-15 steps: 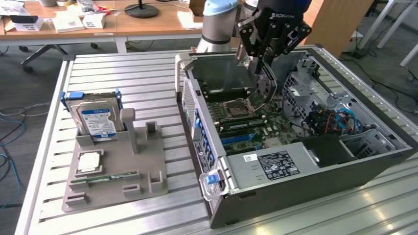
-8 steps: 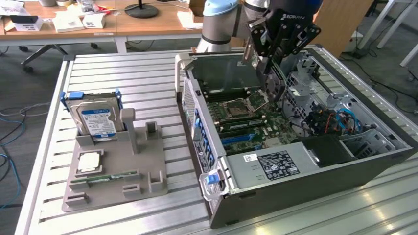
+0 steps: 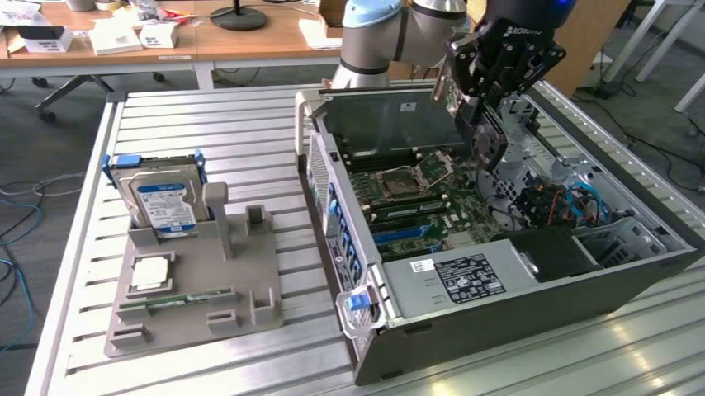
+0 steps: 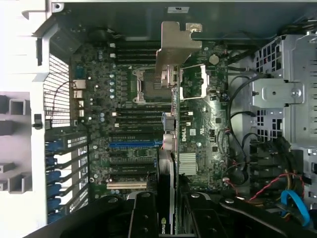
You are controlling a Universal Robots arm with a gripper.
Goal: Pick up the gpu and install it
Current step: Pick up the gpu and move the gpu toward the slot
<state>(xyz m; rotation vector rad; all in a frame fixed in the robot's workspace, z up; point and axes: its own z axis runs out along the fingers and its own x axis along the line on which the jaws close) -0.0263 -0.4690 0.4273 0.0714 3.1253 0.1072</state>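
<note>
The claw (image 3: 486, 106) is clamped on the gpu (image 3: 486, 144). The gpu hangs on edge above the open computer case (image 3: 496, 289), toward 1 o'clock in the exterior view and high over the motherboard (image 3: 424, 198). Its lower edge touches no slot.

In the wrist view the gpu (image 4: 170, 148) shows edge-on. Its metal bracket (image 4: 176, 47) is at the far end, and the fingers (image 4: 143, 213) pinch the near end.

It looks light and stiff but fragile, being a thin board with a fan cover and some exposed parts. The flat faces near one end or the bracket seem the safest holds. A pinch at one end could let the long board tilt or twist.

The case stands on a slatted metal worktop (image 3: 198, 115). At 9 o'clock from the case is a gray holder (image 3: 193, 318) carrying a hard drive (image 3: 163, 202) and a memory stick (image 3: 177, 299). A wooden worktop (image 3: 243, 41) with papers lies at 11 o'clock, on an office floor.
</note>
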